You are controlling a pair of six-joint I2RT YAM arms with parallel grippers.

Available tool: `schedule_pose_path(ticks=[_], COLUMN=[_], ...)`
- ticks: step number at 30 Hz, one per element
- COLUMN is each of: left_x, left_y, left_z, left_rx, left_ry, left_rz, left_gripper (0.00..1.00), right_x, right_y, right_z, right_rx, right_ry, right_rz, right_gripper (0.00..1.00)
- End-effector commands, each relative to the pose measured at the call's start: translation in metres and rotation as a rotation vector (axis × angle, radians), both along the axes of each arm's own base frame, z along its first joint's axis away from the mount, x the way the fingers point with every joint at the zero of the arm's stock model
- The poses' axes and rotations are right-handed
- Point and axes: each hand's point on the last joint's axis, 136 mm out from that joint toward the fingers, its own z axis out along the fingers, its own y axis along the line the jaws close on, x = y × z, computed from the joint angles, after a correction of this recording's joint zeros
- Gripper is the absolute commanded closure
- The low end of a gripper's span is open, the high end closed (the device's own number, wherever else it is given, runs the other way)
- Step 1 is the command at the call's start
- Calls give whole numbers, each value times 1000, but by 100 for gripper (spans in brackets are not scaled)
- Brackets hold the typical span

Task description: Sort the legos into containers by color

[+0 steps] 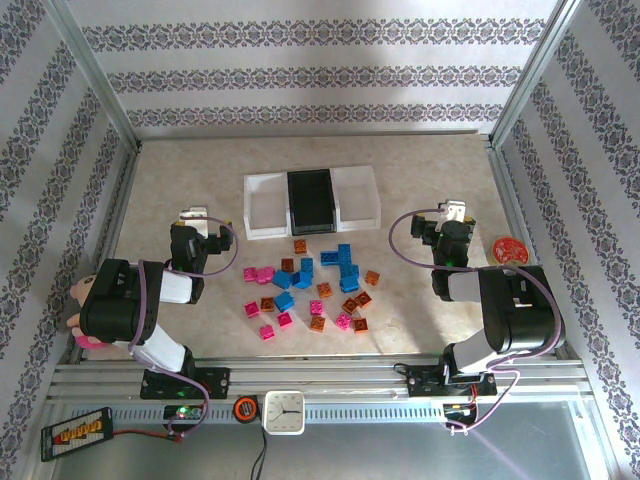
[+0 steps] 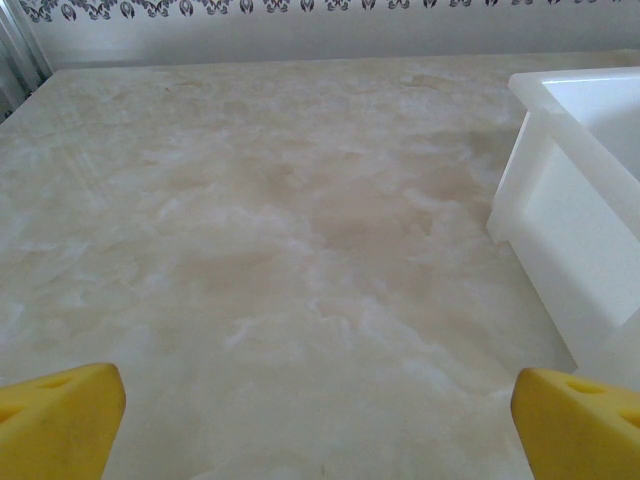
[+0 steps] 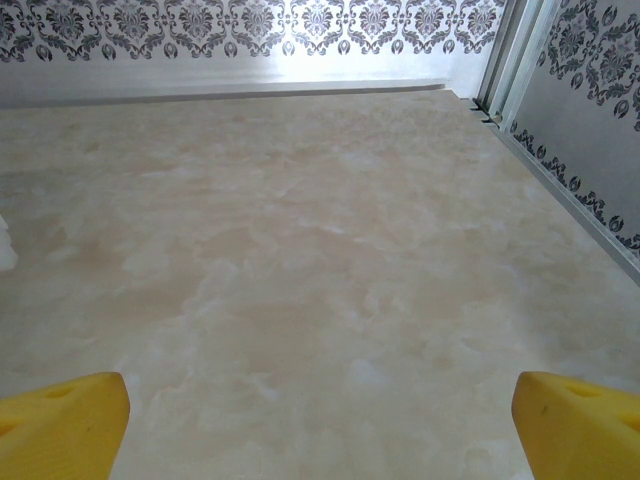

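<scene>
Between left tool [image 1: 193,214] and right tool [image 1: 457,212], both spread wide and empty: legos [image 1: 310,290], pink, blue, orange, clustered on table [image 1: 420,170]; containers [image 1: 260,210] just beyond them, unfilled. Risk: bricks touch, so a pinch may snag a wrong-coloured neighbour.

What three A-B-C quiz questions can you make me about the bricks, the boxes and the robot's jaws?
1. Where are the bricks? A) inside a box B) loose on the table C) stacked in a tower
2. What colour is the middle box? A) black B) blue C) pink
3. How are both arms' jaws? A) open B) shut on a brick C) shut, empty
Answers: 1 B, they lie scattered in front of the boxes; 2 A, it is black between two white ones; 3 A, the yellow fingertips stand wide apart, nothing between.
</scene>
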Motion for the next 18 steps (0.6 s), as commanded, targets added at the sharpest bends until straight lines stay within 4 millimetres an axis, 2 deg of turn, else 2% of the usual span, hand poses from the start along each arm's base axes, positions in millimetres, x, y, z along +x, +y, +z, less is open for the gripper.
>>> schedule_pose_path(ticks=[1, 4, 11, 14, 15, 18], left_x=[4, -1, -6, -7, -7, -8], left_y=[1, 0, 7, 14, 15, 12], left_z=[3, 12, 54, 78, 85, 103], left_rx=[2, 1, 3, -70, -93, -151], left_ry=[-2, -36, -32, -96, -117, -165], left_rz=[-4, -8, 41, 110, 120, 117], left_gripper=[1, 1, 1, 1, 1, 1], right_x=[-1, 0, 1, 2, 1, -5], right_y=[1, -1, 3, 1, 2, 11], right_z=[3, 7, 8, 9, 12, 39], right_rx=[7, 0, -4, 29, 21, -101], right_ry=[-24, -32, -19, -23, -30, -5], right_rz=[-10, -25, -9, 5, 14, -37], right_gripper=[2, 2, 2, 2, 2, 2])
